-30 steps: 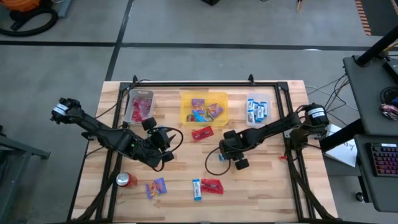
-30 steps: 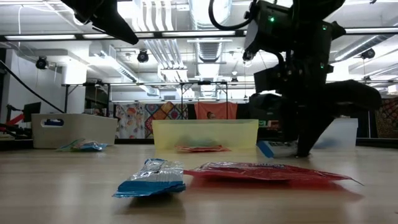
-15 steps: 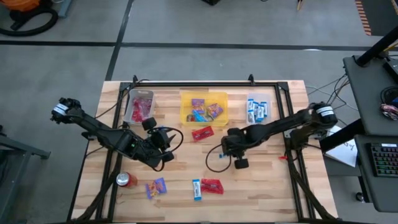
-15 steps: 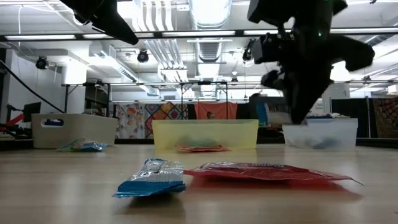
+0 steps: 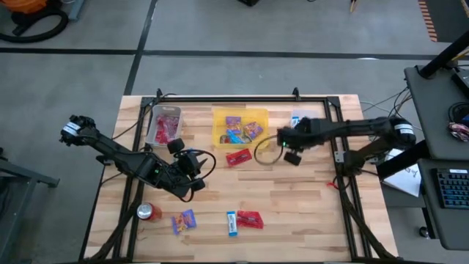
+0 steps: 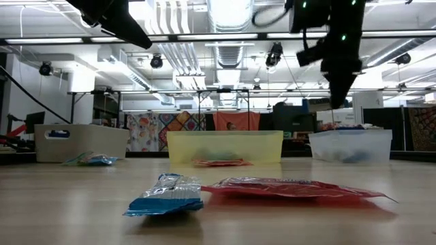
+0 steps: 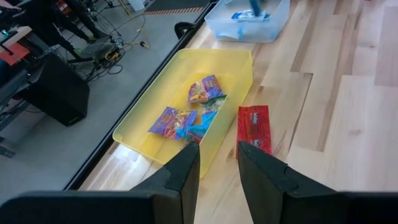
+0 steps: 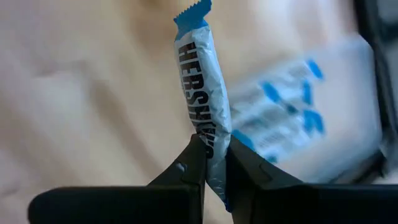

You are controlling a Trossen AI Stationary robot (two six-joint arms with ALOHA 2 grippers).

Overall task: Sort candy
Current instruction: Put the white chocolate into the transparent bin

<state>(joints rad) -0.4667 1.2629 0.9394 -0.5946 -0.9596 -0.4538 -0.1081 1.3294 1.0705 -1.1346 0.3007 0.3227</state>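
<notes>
The wooden surface carries three bins along its far edge: a grey bin of red packets, a yellow bin of purple ones, and a clear bin of blue-and-white bars near the far right corner. The right hand, just beside that clear bin, pinches a blue-and-white Hershey's bar by one end. It should carry on until the bar hangs fully over the bin before letting go. The left hand waits, part open and empty, near the left edge.
</notes>
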